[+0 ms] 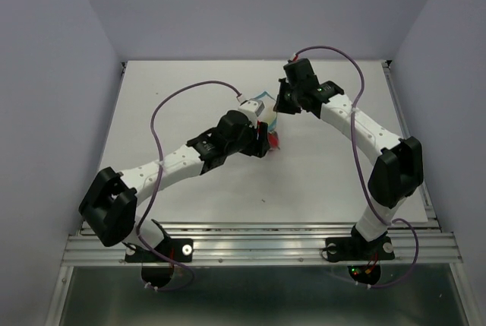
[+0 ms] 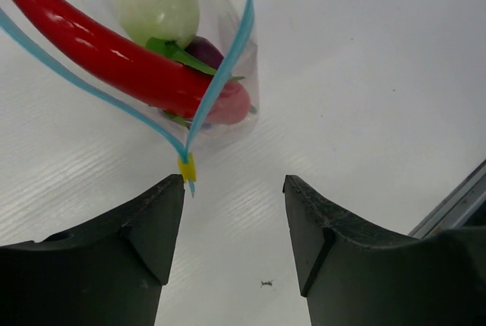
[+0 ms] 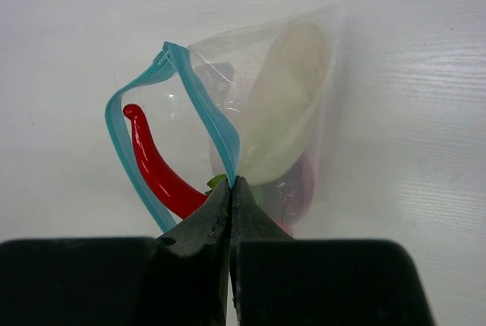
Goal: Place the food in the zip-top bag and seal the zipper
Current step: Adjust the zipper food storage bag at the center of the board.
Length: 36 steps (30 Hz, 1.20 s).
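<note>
Three food items (image 2: 114, 60) in zip-top bag (image 3: 319, 52), zipper (image 3: 215, 125) apart; right gripper (image 3: 231, 189) tight on zipper, left gripper (image 2: 234, 185) released beside bag.

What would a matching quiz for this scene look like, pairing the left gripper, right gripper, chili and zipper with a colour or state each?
Column one:
1. left gripper
2. right gripper
3. chili
4. zipper

Column two:
A. light blue, gaping apart
B. shut, pinching the zipper
C. open, holding nothing
D. red and curved

Pairs: 1-C, 2-B, 3-D, 4-A
</note>
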Available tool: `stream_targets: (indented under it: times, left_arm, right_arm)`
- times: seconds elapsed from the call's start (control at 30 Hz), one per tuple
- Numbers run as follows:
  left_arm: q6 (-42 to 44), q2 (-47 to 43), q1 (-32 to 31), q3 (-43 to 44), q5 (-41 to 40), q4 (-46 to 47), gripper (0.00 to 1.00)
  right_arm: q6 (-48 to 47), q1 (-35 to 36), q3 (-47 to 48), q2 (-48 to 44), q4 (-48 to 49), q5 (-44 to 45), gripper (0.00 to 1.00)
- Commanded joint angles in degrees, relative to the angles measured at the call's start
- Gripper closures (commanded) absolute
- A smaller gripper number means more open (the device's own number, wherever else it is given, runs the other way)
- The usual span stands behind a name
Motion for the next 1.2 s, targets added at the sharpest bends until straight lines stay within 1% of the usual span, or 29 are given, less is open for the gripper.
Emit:
stream_targets:
  times: [0.0, 0.1, 0.27, 0.33, 0.37, 0.47, 0.57, 0.7, 0.73, 0.8, 0.83, 0.97, 1.0, 1.07, 1.1, 1.13, 1.17]
  left_arm:
    - [1.6, 0.9, 0.1, 0.8, -5.5, 3.0, 0.35]
    - [1.1, 2.2, 0.1, 0.5, -7.6, 2.3, 0.36]
    - [0.5, 4.2, 0.1, 0.0, -7.4, 2.4, 0.38]
    - [0.6, 4.9, 0.1, 0.2, -7.4, 2.6, 0.46]
    - [0.7, 5.1, 0.1, 0.6, -7.0, 2.6, 0.51]
    - [0.6, 5.2, 0.0, 0.3, -6.4, 3.0, 0.59]
    - [0.3, 4.8, 0.1, -0.4, -6.7, 3.1, 0.62]
    - [0.1, 4.3, 0.1, -1.4, -6.9, 4.1, 0.63]
    - [0.0, 4.3, 0.1, -1.6, -6.9, 4.3, 0.64]
    - [0.0, 4.6, 0.1, -1.5, -6.7, 4.4, 0.72]
    - [0.1, 5.1, 0.1, -1.4, -6.4, 4.3, 0.74]
    - [-0.4, 5.2, 0.1, -2.0, -5.8, 4.7, 0.75]
    - [-0.5, 5.1, 0.1, -2.0, -6.6, 4.7, 0.78]
    - [-0.5, 4.9, 0.1, -1.8, -7.1, 4.9, 0.80]
    - [-0.2, 4.8, 0.1, -1.6, -7.2, 5.1, 0.86]
    - [0.0, 4.6, 0.1, -1.6, -7.1, 5.5, 0.91]
    - [0.1, 4.6, 0.1, -1.5, -7.2, 5.8, 1.00]
  right_arm:
    - [0.8, -0.6, 2.7, -0.3, 0.1, -1.8, 0.99]
    - [0.7, -0.6, 2.6, -0.4, 0.2, -1.8, 0.99]
    - [0.5, -1.1, 2.4, -0.8, 0.2, -2.3, 0.99]
    - [0.4, -1.1, 2.3, -0.8, 0.1, -2.3, 0.99]
    - [0.5, -1.1, 2.3, -0.8, 0.1, -2.1, 0.99]
    - [0.4, -1.1, 2.3, -0.5, 0.2, -2.2, 0.99]
    - [0.5, -1.6, 2.1, -0.4, 0.2, -2.0, 0.99]
    - [0.7, -1.6, 1.9, -0.6, 0.1, -1.8, 0.99]
    - [0.7, -1.6, 1.9, -0.6, 0.2, -1.8, 0.99]
    - [0.7, -1.6, 1.9, -0.6, 0.1, -1.8, 0.99]
    - [0.7, -1.6, 1.9, -0.5, 0.2, -1.8, 0.99]
    - [0.7, -1.6, 1.8, -0.6, 0.1, -1.8, 0.99]
    - [0.7, -2.2, 1.7, -0.6, 0.2, -2.0, 0.99]
    - [0.6, -2.2, 1.4, -0.6, 0.1, -2.0, 0.99]
    - [0.7, -2.2, 1.3, -0.6, 0.3, -2.0, 0.99]
    - [0.7, -2.2, 1.2, -0.7, 0.2, -2.0, 0.99]
    - [0.7, -2.2, 1.1, -0.7, 0.2, -2.0, 0.99]
